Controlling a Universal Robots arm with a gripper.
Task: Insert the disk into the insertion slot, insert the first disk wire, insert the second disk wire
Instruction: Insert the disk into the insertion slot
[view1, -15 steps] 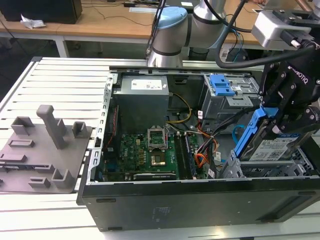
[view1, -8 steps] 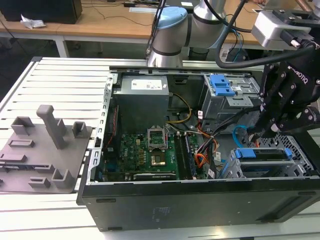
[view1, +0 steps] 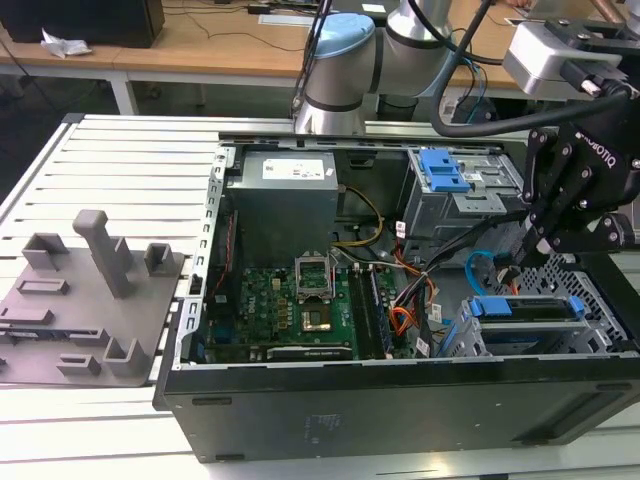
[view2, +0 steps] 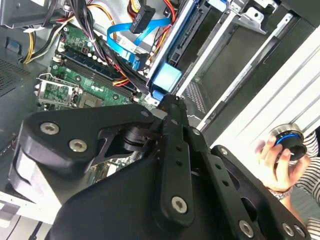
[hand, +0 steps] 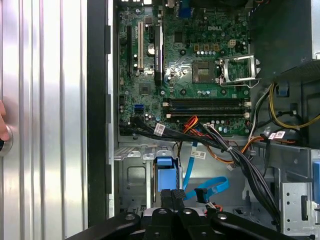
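The disk (view1: 527, 308), framed by its blue carrier, lies in the insertion slot (view1: 590, 335), a grey perforated cage at the exterior view's right end of the open computer case. Its blue end tab (hand: 167, 177) appears in both wrist views (view2: 166, 78). My gripper (view1: 512, 262) hangs just above the disk's inner end, fingers pressed together (hand: 172, 196) with nothing visible between them. A blue flat wire (hand: 210, 186) loops loose beside the cage, its black plug (view2: 142, 19) hanging free. A bundle of black and coloured wires (hand: 220, 145) runs past the slot.
A taller grey cage with a blue latch (view1: 445, 170) stands behind the slot. The motherboard (view1: 290, 300) and power supply (view1: 285, 195) occupy the case's middle. A grey fixture plate (view1: 85, 300) lies at the exterior view's left. A person's hand (view2: 280, 157) holds a round knob outside the case.
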